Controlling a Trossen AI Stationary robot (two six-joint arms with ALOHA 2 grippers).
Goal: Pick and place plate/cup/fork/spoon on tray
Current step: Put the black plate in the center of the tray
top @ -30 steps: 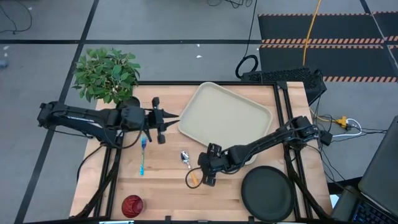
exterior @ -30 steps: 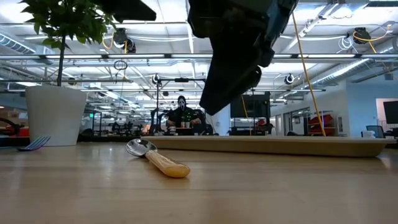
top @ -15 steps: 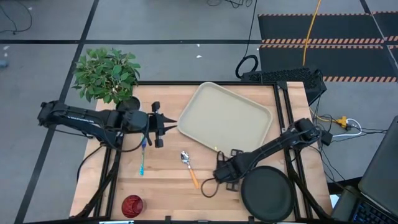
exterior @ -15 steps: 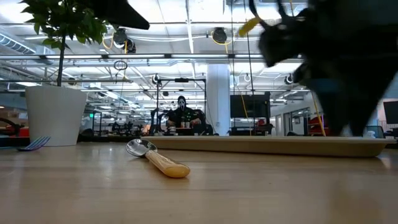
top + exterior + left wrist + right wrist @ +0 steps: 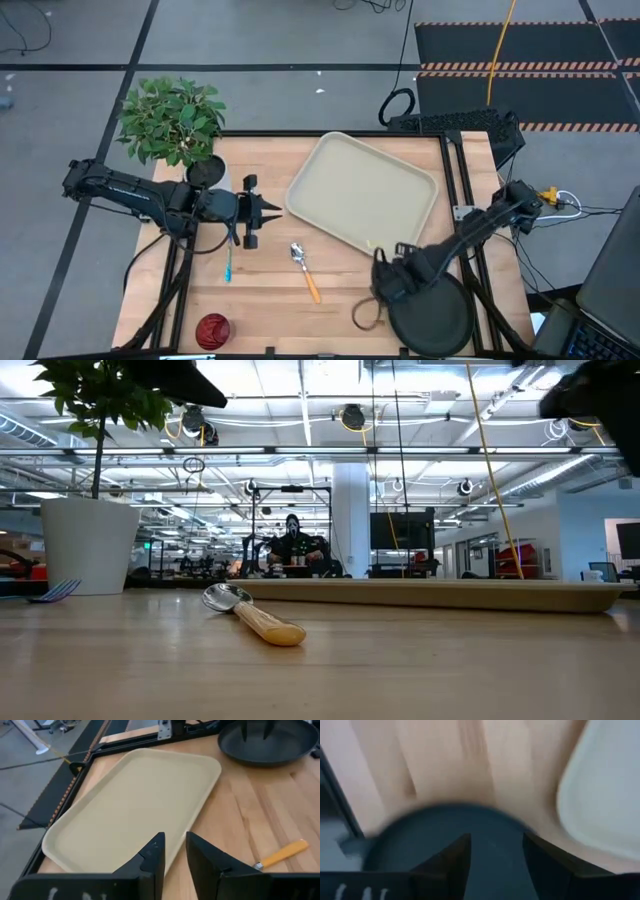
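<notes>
The beige tray [image 5: 362,190] lies at the table's far middle. The black plate [image 5: 435,318] rests flat at the near right corner, and my right gripper [image 5: 384,287] hangs open above its left rim [image 5: 445,830], pointing down. The orange-handled spoon [image 5: 305,270] lies flat on the wood between the arms. The blue-handled fork [image 5: 228,265] lies left of it, its far end hidden under my left gripper [image 5: 272,208]. That gripper points toward the tray [image 5: 125,805], narrowly open and holding nothing. The red cup [image 5: 212,330] stands at the near left edge.
A white pot with a green plant [image 5: 172,122] stands at the table's far left corner. Bare wood lies between the spoon [image 5: 255,615] and the cup. Black frame rails run along the table's right edge [image 5: 470,210].
My right gripper has left the spot over the spoon's handle, swung toward the table's right and near edge, risen, and tipped to point down over the plate's left rim. The spoon lies where it was. My left gripper has swung slightly toward the near edge.
</notes>
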